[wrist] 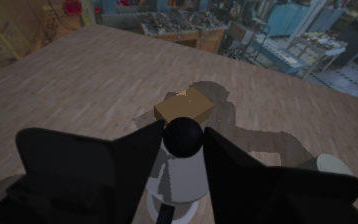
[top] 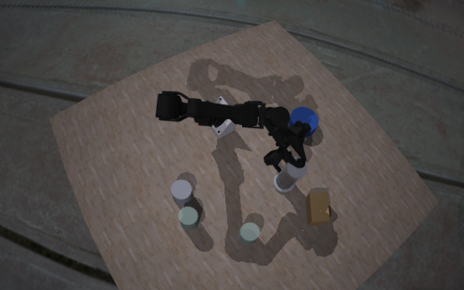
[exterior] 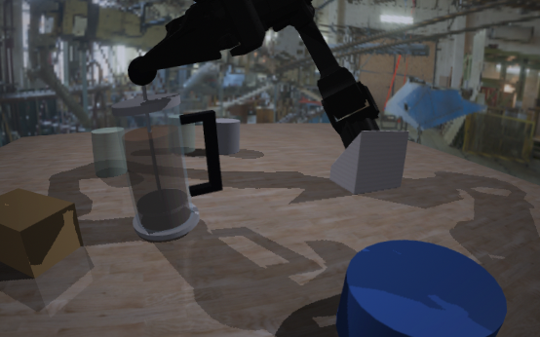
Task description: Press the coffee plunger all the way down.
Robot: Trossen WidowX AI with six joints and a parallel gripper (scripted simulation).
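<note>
The coffee press was judged light, rigid and top-heavy; its smooth clear wall would slide or tip under any sideways load, so force belonged on the plunger knob alone, directed straight down the rod. The press was a tall transparent cylinder with a pale grey lid and base ring and a black C-shaped handle. The dark plunger disc sat near the bottom. The press stood on the wooden table, between the blue cylinder and the brown box. The gripper was closed partway, its fingers clamped on the black knob.
</note>
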